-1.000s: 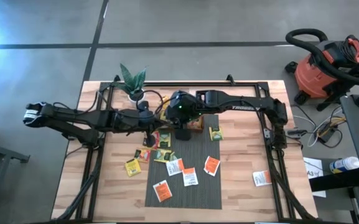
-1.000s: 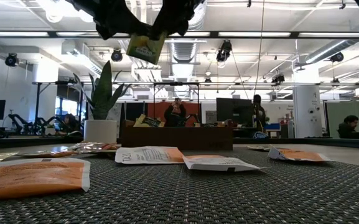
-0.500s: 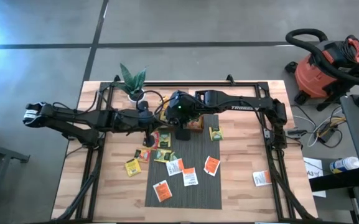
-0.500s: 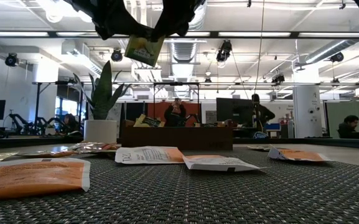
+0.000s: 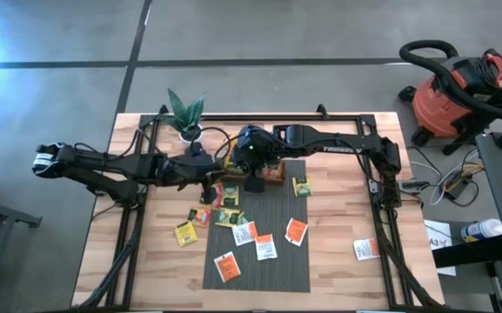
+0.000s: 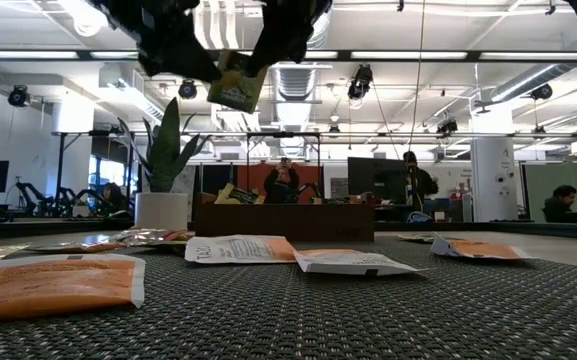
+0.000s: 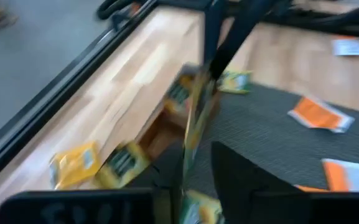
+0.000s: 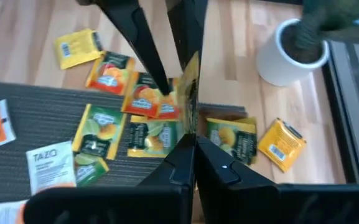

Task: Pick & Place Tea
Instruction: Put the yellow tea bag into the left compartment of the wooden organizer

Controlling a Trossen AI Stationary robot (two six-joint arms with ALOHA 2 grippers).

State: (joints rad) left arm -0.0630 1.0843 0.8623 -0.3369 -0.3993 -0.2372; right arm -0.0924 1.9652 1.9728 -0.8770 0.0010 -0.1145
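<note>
One yellow-green tea sachet (image 6: 236, 82) hangs high above the table, over the near side of the wooden tray (image 5: 272, 173). My right gripper (image 8: 191, 163) is shut on it. The sachet (image 8: 188, 87) shows edge-on in both wrist views. My left gripper (image 7: 191, 193) reaches in from the table's left and is open. Its two fingers (image 8: 143, 50) stand on either side of the sachet (image 7: 195, 118) and do not plainly touch it. Several more sachets (image 5: 266, 248) lie flat on the grey mat (image 5: 272, 269) and on the wood beside it. My right gripper pinches the sachet between its two fingers at the upper edge (image 6: 255, 62), coming from above and pointing down. The sachet is lifted clear and hangs tilted below the fingers (image 6: 288, 30).
A potted plant (image 5: 186, 116) stands at the far left of the table, close to both grippers. The brown tray (image 6: 288, 220) lies at the mat's far end with sachets in it. One sachet (image 5: 366, 249) lies alone on the wood at the right. A vacuum cleaner (image 5: 455, 91) stands on the floor.
In the low view my left gripper has drawn a little toward the table's left, off the sachet's upper left corner. The sachet has stayed up in my right gripper and has shifted slightly toward the right.
</note>
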